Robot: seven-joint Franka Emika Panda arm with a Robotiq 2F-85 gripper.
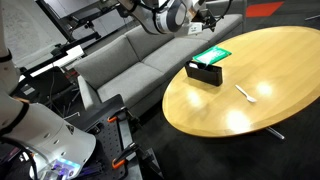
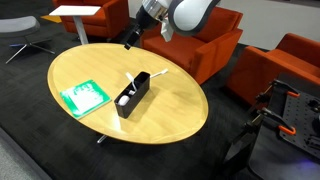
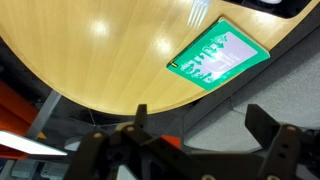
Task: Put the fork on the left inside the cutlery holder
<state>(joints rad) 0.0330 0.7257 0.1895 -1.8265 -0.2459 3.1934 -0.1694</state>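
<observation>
Wrist view: gripper (image 3: 197,112) at bottom of frame, jaws wide apart and empty, hanging over the table (image 3: 90,50) rim, with the green card (image 3: 218,55) beyond at upper right. Exterior view: fork (image 1: 245,93) lies flat on bare wood right of centre, slim, pale whitish and stick-thin, with a slightly broader end toward lower right. It is clearly apart from the holder (image 1: 204,72), a low black box up-left of it; the card lies just behind the holder.

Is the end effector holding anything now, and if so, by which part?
Nothing is held; in the wrist view the end effector is open with an empty gap.
</observation>
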